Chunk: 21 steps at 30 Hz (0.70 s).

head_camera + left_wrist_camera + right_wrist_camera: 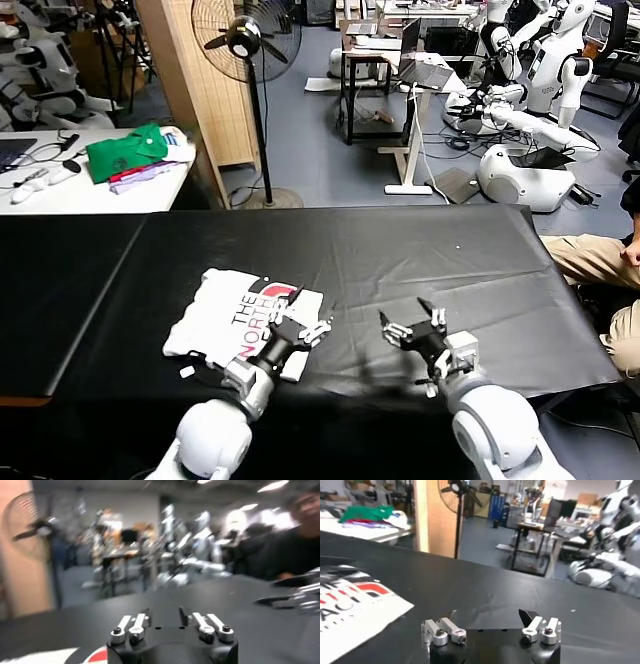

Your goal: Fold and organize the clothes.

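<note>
Black cloth covers the long counter [420, 250] that fills the foreground, and beyond it lies a busy workshop floor with a standing fan [247, 40], desks and several white robots parked along the back. On a white side table at the far left lies a green garment [125, 152].

The white T-shirt [225, 325] lies folded into a rough rectangle on the counter's near left part, lettering side up, with dark letters and a red logo patch showing. One lower corner sticks out past the fold.

The left tool [297, 329] sits over the shirt's right edge, above the lettering. Its fingers stand apart and nothing is between them; the left wrist view shows them spread over bare black cloth, with a sliver of white and red fabric to the left of the tool body.

The right tool [412, 322] rests over bare counter to the right of the shirt, well apart from it. Its fingers are spread wide and hold nothing. From the right wrist view the shirt's printed edge [355, 607] lies off to one side on the black cloth.
</note>
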Tool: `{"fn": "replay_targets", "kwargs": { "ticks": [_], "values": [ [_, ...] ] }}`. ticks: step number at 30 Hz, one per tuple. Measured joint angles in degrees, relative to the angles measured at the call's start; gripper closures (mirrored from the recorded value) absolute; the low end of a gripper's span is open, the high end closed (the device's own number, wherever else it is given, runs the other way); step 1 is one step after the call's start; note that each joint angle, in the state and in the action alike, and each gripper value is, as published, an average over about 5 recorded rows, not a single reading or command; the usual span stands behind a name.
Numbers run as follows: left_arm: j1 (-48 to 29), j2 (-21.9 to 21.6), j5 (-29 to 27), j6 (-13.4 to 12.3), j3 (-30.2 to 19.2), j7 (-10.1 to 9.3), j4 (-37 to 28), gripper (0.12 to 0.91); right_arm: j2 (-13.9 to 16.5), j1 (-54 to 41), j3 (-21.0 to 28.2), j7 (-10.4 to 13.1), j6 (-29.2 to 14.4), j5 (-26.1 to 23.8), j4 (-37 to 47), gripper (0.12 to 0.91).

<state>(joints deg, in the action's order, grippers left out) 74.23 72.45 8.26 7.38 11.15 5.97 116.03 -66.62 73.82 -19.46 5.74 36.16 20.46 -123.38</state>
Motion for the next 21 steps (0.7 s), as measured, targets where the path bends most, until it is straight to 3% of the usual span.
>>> {"fn": "replay_targets", "kwargs": {
  "ticks": [3,10,18,21],
  "values": [
    [0.3,-0.6,0.4,-1.1,0.5,0.01,0.6,0.243,-0.9,-2.0,2.5,1.6,0.8,4.3,2.2,0.227],
    [2.6,-2.8,-0.2,-2.7,3.6,-1.33,2.9,0.232,-5.8,-10.5,10.0,3.4,1.2,13.8,11.2,0.227],
    [5.8,-3.2,-0.7,-3.3,6.8,-2.15,4.4,0.232,-10.7,-19.0,16.1,4.4,1.3,15.2,22.2,0.229],
    [6.8,-3.4,-0.6,-3.4,7.7,-2.23,4.9,0.232,-11.9,-20.9,17.2,4.1,0.9,14.0,25.1,0.280]
  ]
}}
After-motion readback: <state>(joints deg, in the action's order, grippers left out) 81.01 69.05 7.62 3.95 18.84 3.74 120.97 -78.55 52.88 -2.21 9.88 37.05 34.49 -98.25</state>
